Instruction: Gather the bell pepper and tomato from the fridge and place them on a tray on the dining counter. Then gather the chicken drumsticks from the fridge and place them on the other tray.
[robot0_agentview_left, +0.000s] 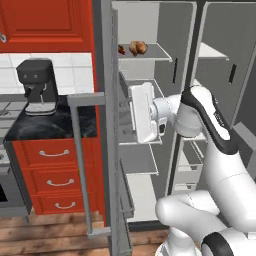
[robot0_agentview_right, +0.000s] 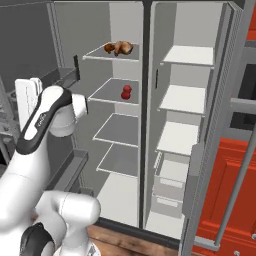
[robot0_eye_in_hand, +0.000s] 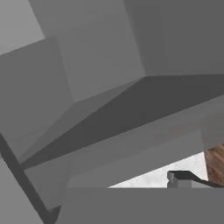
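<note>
I'm looking into the fridge (robot0_agentview_right: 150, 30), both doors swung wide, pale grey shelves inside. My white arm reaches toward the left compartment at mid height; in the left base view the hand sits just in front of the shelf edges, near the open left door. The gripper (robot0_eye_in_hand: 181, 180) shows as one dark fingertip low at the right in the hand view, w/ grey fridge surfaces close in front of it and a sliver of wood floor (robot0_eye_in_hand: 215, 162) at the right edge. I can't tell whether the fingers are apart or closed, and I see nothing between them.

The chicken drumsticks (robot0_agentview_right: 119, 48) lie on the top shelf of the left compartment, a pale tan piece and a darker red-brown one with a gap between them. One shelf below, in the right base view, two small red items sit one behind the other, from mid-shelf toward the front; too small to say what veg they are.

Left of the fridge, a black coffee machine (robot0_agentview_left: 36, 85) stands on a black-topped counter (robot0_agentview_left: 55, 125) over red drawers (robot0_agentview_left: 55, 170).
</note>
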